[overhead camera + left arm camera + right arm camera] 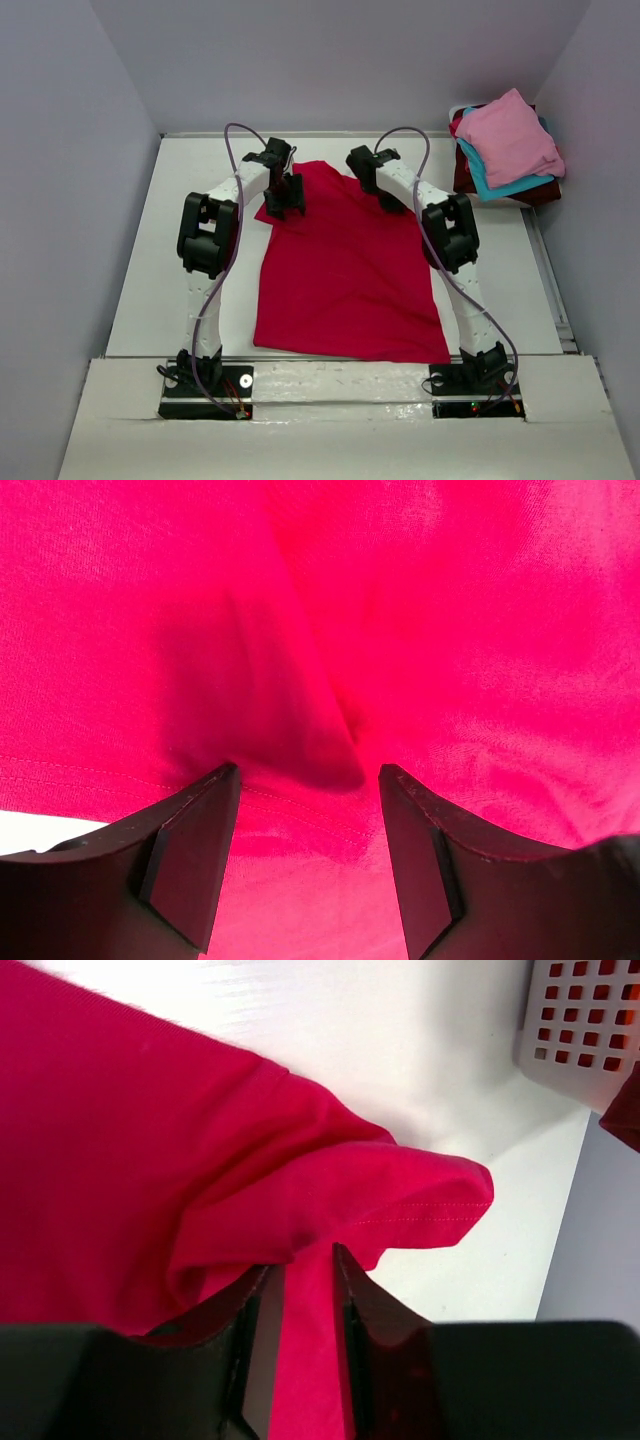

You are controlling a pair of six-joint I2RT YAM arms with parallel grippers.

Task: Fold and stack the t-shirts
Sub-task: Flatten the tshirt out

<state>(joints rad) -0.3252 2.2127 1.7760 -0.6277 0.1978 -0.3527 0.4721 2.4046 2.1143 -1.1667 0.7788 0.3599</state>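
Note:
The crimson-red t-shirt (345,270) lies spread flat on the white table, its bottom hem toward the arm bases. My left gripper (283,205) is open over the shirt's far left corner. In the left wrist view the left gripper (310,775) straddles a stitched hem of the red cloth (330,630) without pinching it. My right gripper (392,203) is at the far right corner. In the right wrist view the right gripper (300,1260) is closing on a bunched fold of the red sleeve (400,1200).
A stack of folded shirts sits at the back right: light pink (510,135) on top, teal-blue (490,187) under it, dark maroon (464,178) lowest. A white perforated basket (575,1020) holds them. Grey walls enclose the table (150,280).

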